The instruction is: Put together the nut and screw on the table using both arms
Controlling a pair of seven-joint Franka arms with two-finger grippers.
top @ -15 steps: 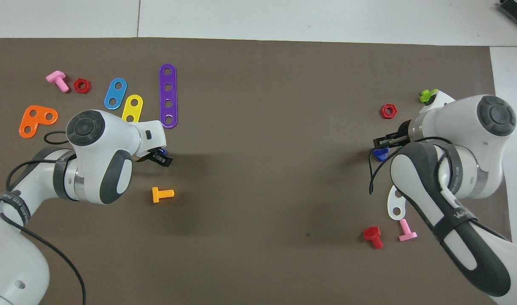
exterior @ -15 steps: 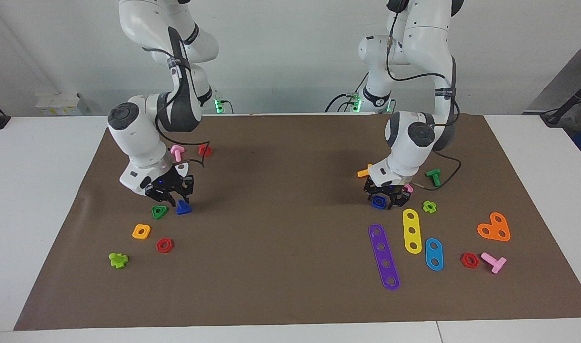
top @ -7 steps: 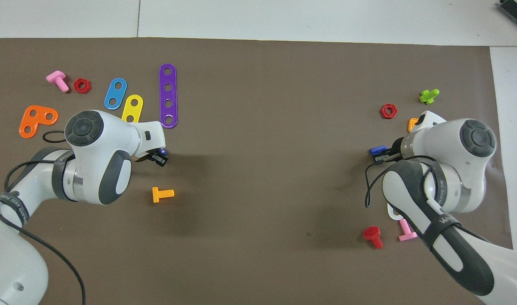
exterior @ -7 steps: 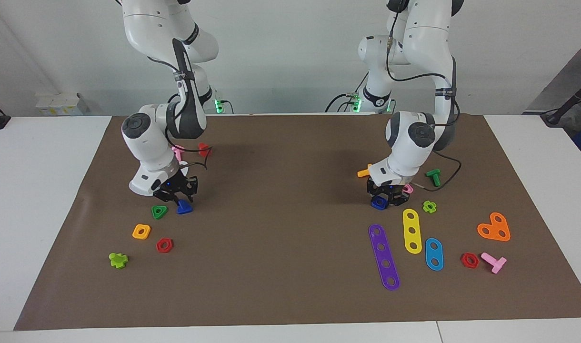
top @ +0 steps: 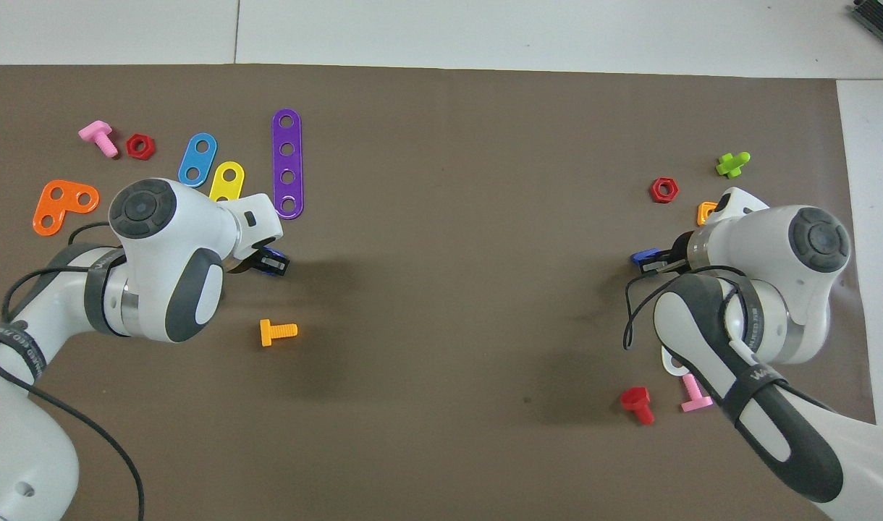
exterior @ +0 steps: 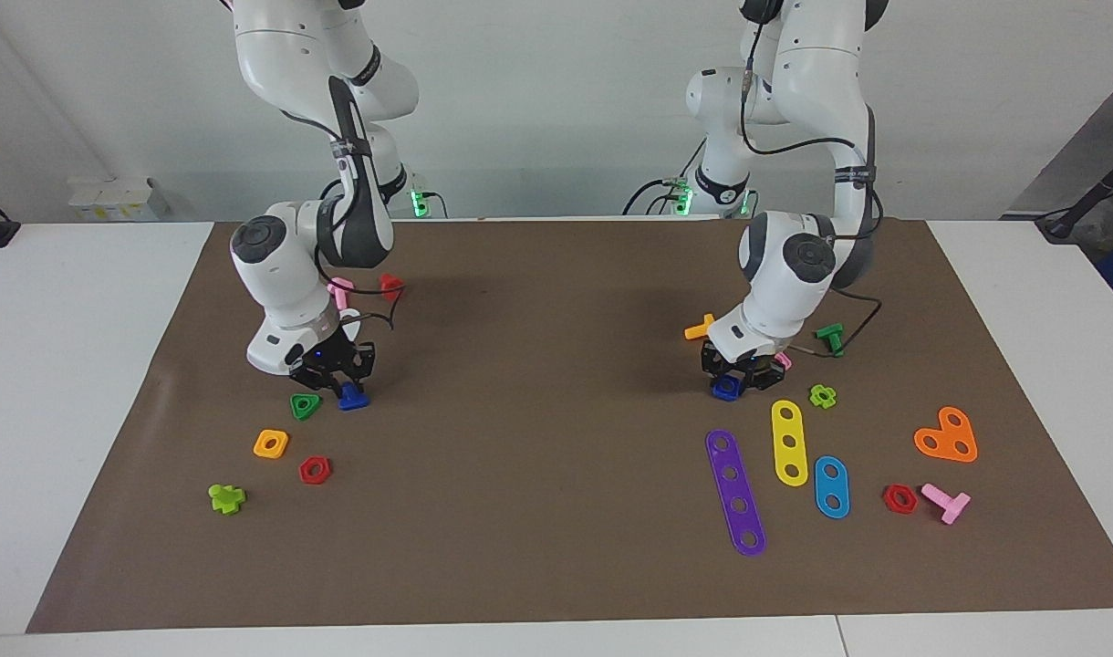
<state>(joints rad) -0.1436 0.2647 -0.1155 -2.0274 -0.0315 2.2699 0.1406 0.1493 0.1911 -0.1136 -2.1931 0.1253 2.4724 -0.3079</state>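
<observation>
The blue screw (exterior: 351, 397) lies on the brown mat (exterior: 556, 511) of the table, toward the right arm's end, beside a green triangular nut (exterior: 305, 405). My right gripper (exterior: 341, 387) is down at the mat, closing on the screw, which also shows in the overhead view (top: 645, 255). The blue nut (exterior: 726, 389) sits toward the left arm's end. My left gripper (exterior: 737, 378) is low over it, shut on the nut, which shows in the overhead view (top: 269, 258) partly under the wrist.
An orange square nut (exterior: 271, 443), a red hex nut (exterior: 315, 469) and a lime piece (exterior: 226, 497) lie near the screw. An orange bolt (exterior: 700, 327), a green T bolt (exterior: 830, 338), a purple strip (exterior: 735, 491) and a yellow strip (exterior: 789, 442) lie around the nut.
The right wrist has come down over the screw and its fingers are closing on it. The left gripper's fingers have drawn in around the nut.
</observation>
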